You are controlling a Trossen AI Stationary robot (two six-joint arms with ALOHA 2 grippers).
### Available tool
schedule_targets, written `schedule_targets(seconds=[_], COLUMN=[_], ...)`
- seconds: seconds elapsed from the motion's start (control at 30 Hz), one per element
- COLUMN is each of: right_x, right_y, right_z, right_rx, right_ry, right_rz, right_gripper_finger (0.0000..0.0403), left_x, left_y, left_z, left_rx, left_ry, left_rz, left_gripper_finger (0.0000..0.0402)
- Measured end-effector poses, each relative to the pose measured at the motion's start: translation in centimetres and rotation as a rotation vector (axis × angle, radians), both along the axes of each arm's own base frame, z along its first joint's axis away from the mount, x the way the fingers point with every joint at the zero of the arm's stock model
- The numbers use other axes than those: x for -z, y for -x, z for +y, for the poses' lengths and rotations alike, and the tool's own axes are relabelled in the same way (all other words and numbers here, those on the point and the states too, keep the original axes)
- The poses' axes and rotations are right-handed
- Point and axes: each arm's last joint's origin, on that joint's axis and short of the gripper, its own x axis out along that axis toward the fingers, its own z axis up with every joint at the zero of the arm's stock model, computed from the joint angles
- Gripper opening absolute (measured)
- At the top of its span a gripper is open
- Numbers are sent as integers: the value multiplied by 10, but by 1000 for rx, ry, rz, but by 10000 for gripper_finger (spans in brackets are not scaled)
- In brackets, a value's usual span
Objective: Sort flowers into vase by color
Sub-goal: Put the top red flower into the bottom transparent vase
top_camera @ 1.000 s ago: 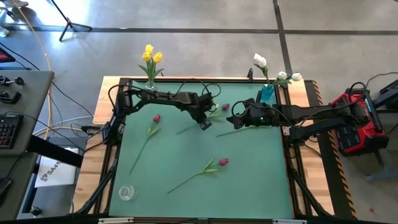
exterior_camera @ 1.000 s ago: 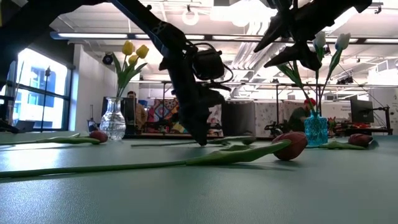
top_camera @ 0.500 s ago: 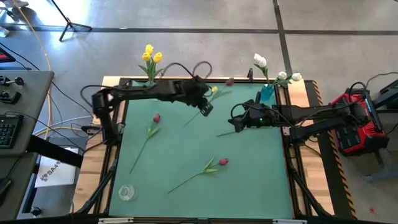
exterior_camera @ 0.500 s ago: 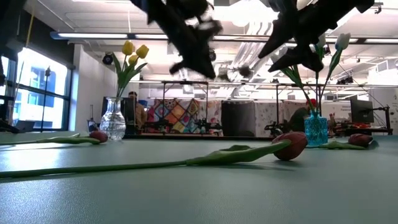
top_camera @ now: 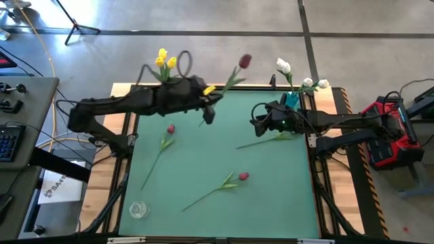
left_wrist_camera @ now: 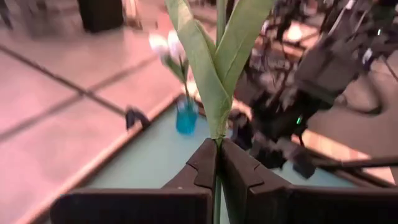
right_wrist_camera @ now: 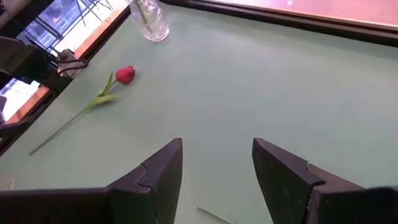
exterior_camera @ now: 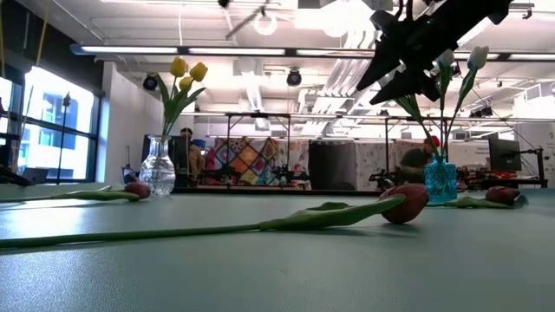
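I had the left gripper up off the table near the back edge, fingers clenched on the stem of a dark red tulip; its head stuck out past the back rim toward the floor side, leaves fanning up just above the pinch in the left wrist view. Right gripper hovered over the mat at the right-back area, fingers spread apart w/ nothing between them, green table surface and a bit of flower stem below. Just beside it lay one flower flat on the mat; couldn't tell its head color, hidden by the arm. Two more dark red tulips were down on the mat: one left of center, one toward the front-middle, which in the low view was the closest thing to the camera. Clear vase w/ yellow tulips stood at the back edge on the left; blue vase w/ white tulips at the back-right corner. A small clear glass sat at the front-left corner, apart from everything else. In the low view a person showed in the room behind the table.
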Motion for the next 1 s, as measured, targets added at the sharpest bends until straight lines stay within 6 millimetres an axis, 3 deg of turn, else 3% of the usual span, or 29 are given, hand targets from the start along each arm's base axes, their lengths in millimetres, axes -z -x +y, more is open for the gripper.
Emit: schedule_targets(seconds=[0.2,0.33,0.47,0.6,0.83,1.0], right_x=[-1,-1,-1,-2,-1,7], right_y=[0,0,-1,-2,-7,-26], right_z=[-3,-2,8,25,51,62], right_rx=[58,118,166,237,316,318], right_ry=[9,-67,-121,-141,-157,-156], right_rz=[-15,-61,-107,-166,-280,-333], right_gripper_finger=[183,183,183,183,183,183], left_x=[-27,-23,5,38,88,123], left_y=[34,63,101,142,187,205], left_z=[-28,-54,-79,-91,-87,-82], left_rx=[-12,-10,3,40,59,63], left_ry=[-125,-142,-107,-60,-31,-29], left_rz=[-27,-5,-49,-136,-240,-289], left_gripper_finger=[0,0,0,0,0,0])
